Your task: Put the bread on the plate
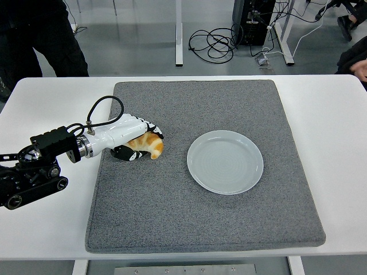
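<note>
The bread (pixel 150 145), a small golden-brown roll with paler patches, looks light and soft. It would likely give under pressure and spring back only partly, so I judge that a gentle enclosing hold across its middle suits it better than a hard pinch at one end. Its crust seems dry rather than slick, so slipping is a small risk; crushing or tearing is the greater one.

It lies on the grey mat (pixel 200 217), toward the mat's left side, at about nine o'clock from the plate (pixel 225 161) and apart from it. The plate is pale, round and bare.

The left hand (pixel 133 141) is wrapped around the bread: the white fingers (pixel 148 126) curve over its top from the ten o'clock side, the dark-tipped thumb side sits below at about seven o'clock, and only the roll's right end shows past them. Whether the roll is lifted clear of the mat or resting on it I cannot tell.

The mat covers most of a white table (pixel 338 143). The right arm is out of view. A person's dark clothing (pixel 40 34) shows at eleven o'clock, beyond the table's far edge.
</note>
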### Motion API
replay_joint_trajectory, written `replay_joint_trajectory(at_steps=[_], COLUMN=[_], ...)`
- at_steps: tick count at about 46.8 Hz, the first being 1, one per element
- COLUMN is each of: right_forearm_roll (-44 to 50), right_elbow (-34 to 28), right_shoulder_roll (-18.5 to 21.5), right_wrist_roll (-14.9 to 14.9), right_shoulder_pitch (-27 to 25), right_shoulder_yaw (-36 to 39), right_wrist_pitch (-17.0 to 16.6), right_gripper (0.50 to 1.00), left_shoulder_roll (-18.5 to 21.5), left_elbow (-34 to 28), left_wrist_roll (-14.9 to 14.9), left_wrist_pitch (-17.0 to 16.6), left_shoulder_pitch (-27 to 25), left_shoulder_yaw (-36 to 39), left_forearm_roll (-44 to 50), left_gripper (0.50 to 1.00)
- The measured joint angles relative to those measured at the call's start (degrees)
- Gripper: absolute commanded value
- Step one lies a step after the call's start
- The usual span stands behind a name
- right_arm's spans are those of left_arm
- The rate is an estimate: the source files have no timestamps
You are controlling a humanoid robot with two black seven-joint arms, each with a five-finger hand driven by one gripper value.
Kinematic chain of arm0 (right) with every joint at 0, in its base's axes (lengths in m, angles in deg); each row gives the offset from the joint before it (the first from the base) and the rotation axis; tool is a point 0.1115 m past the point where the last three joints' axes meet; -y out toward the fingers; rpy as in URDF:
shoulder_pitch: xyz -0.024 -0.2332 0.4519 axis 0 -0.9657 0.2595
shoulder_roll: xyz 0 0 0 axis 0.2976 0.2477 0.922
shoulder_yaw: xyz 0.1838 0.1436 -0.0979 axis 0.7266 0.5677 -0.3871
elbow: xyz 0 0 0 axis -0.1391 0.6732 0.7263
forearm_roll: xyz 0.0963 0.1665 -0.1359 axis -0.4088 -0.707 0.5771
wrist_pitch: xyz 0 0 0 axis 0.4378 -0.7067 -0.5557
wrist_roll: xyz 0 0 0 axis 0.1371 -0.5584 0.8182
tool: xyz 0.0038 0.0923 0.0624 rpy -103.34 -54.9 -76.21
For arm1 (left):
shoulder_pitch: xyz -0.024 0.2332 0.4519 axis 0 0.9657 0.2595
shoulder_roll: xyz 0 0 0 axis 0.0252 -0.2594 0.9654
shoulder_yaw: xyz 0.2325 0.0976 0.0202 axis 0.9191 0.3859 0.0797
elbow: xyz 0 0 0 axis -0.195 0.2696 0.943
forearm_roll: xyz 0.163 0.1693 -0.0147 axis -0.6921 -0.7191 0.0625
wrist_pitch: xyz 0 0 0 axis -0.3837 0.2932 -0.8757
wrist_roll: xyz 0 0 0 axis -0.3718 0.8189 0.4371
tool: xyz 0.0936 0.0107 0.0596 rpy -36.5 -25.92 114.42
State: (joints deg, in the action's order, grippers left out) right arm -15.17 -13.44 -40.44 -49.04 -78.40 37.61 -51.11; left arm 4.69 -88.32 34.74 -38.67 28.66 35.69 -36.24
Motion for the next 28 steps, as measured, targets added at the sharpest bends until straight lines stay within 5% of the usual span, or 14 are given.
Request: replay_joint_trajectory(at_steps=[28], right_forearm_roll=[0.0], right_elbow=[0.0], right_shoulder_roll=[0.0], right_wrist_roll=[0.0], right_shoulder_pitch=[0.0], right_shoulder_yaw=[0.0], right_wrist_pitch=[0.0], right_gripper=[1.000], left_shoulder_roll=[2.8], left_elbow=[-0.1], left_wrist_roll=[-0.8], left_wrist_pitch=[1.5], left_shoulder_pitch=[-16.3], left_shoulder_yaw=[0.2], left_forearm_roll=[4.8], left_gripper=[0.500])
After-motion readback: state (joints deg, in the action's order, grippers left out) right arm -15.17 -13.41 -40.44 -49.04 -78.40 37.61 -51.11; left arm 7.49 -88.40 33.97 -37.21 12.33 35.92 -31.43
